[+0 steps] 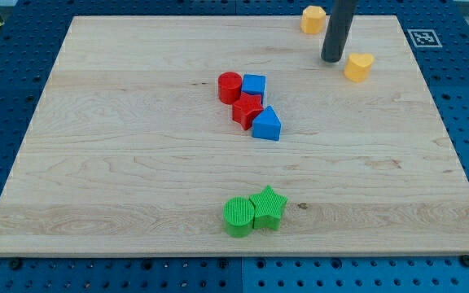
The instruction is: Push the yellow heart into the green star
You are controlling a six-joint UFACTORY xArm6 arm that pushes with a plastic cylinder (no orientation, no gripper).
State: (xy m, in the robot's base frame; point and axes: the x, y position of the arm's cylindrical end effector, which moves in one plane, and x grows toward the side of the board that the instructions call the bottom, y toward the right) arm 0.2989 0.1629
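The yellow heart (359,67) lies near the view's top right on the wooden board. My tip (331,59) stands just to its left, a small gap apart. The green star (269,207) lies near the view's bottom centre, touching a green cylinder (238,216) on its left. The heart is far above and to the right of the star.
A yellow hexagonal block (313,19) sits at the top edge, left of the rod. A cluster in the middle holds a red cylinder (230,86), a blue cube (254,85), a red star (247,111) and a blue triangle (267,124). The board's edge (430,89) runs down the right.
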